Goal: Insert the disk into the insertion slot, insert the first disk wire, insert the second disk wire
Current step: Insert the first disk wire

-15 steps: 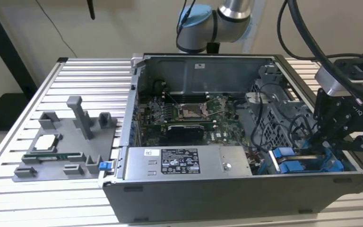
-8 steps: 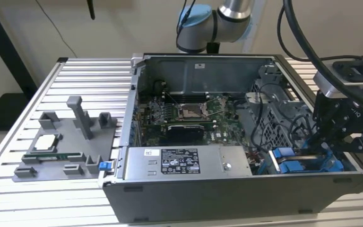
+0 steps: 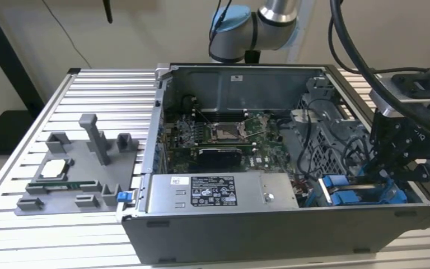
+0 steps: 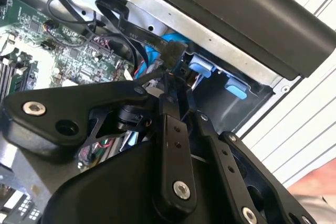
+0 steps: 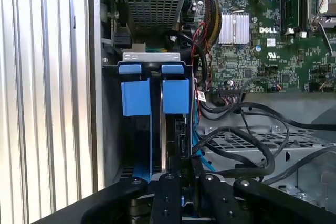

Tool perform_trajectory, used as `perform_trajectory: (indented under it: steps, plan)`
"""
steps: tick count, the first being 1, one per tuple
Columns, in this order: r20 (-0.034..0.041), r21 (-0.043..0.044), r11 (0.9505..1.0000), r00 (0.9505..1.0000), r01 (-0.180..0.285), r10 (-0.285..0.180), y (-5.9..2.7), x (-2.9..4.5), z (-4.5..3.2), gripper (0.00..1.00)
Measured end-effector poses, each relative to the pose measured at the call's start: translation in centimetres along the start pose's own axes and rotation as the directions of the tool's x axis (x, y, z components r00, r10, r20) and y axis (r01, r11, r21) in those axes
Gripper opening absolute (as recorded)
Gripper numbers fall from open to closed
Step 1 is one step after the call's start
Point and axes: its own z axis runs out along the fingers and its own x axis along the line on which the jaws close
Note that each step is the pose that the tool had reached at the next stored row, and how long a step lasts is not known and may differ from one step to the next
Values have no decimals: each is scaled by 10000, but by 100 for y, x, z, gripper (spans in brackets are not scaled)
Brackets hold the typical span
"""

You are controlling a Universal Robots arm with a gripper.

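Ribbed aluminium table (image 3: pixel 88 84) carries an open grey computer case (image 3: pixel 275 235). In the exterior view the black gripper (image 3: pixel 377 178) is down in the case's 4 o'clock corner, close to the side wall. Second wrist view: fingers (image 4: pixel 169 90) nearly closed, pinching a black wire plug (image 4: pixel 172 51). First wrist view: the silver-grey disk in its blue carrier frame (image 5: pixel 167 132) sits edge-on inside the grey sheet-metal insertion slot (image 5: pixel 111 119), with loose black cables (image 5: pixel 252 145) crowding its open side.
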Motion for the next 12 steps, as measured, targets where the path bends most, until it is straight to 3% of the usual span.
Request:
perform_trajectory:
  steps: [1,3,6,12]
  plan:
    - [1,0,10000,10000,-1,1,0,1,2,100]
    - [8,-1,10000,10000,-1,1,1,0,-9,100]
    - [84,-4,10000,10000,1,-1,4,-6,-80,100]
    - [99,-3,10000,10000,3,-3,25,-18,-226,100]
